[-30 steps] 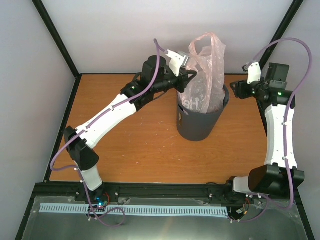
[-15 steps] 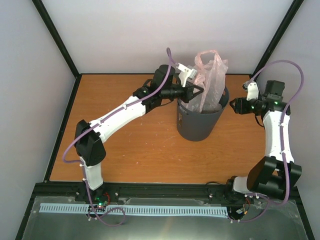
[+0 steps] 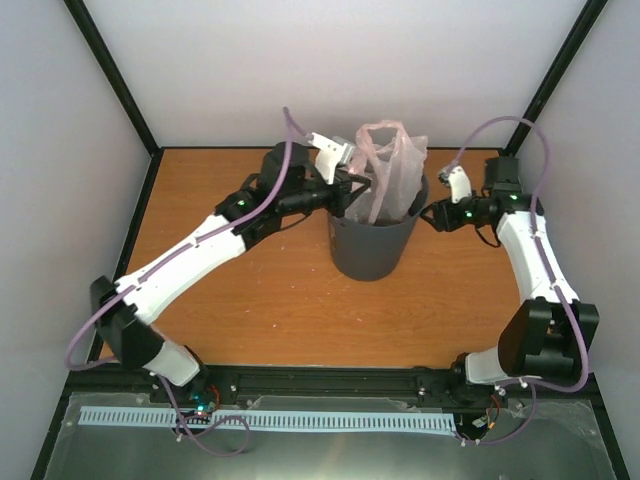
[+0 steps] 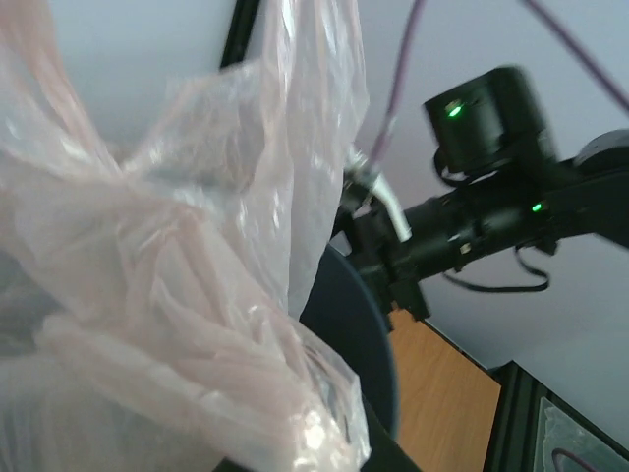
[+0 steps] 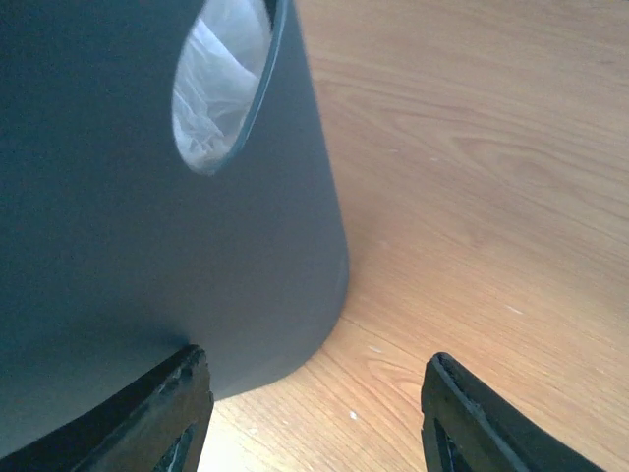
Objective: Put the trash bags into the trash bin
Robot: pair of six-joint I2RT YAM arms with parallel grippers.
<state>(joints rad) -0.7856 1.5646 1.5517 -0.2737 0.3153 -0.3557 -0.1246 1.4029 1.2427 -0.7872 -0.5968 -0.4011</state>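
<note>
The dark grey trash bin [image 3: 368, 245] stands at the middle back of the table. The pale-pink trash bag [image 3: 387, 175] sits in it, and its top and handle loops stick up above the rim. My left gripper [image 3: 352, 188] is at the bin's left rim, shut on the bag's bunched plastic [image 4: 187, 324], which hides its fingers. My right gripper [image 3: 433, 215] is open just right of the bin. In the right wrist view the gripper [image 5: 314, 423] is low beside the bin wall [image 5: 108, 246]. Its left finger [image 5: 167, 413] is against that wall. The bag shows through the oval handle cutout [image 5: 218, 93].
The orange wooden table [image 3: 250, 290] is closed in by white walls and black frame posts [image 3: 110, 80]. The right arm's forearm [image 4: 482, 231] stays right of the bin. Purple cables loop above both arms.
The bin has shifted left on the table with the left arm. The bag sits lower in it. My right gripper has come left and down to the bin's side.
</note>
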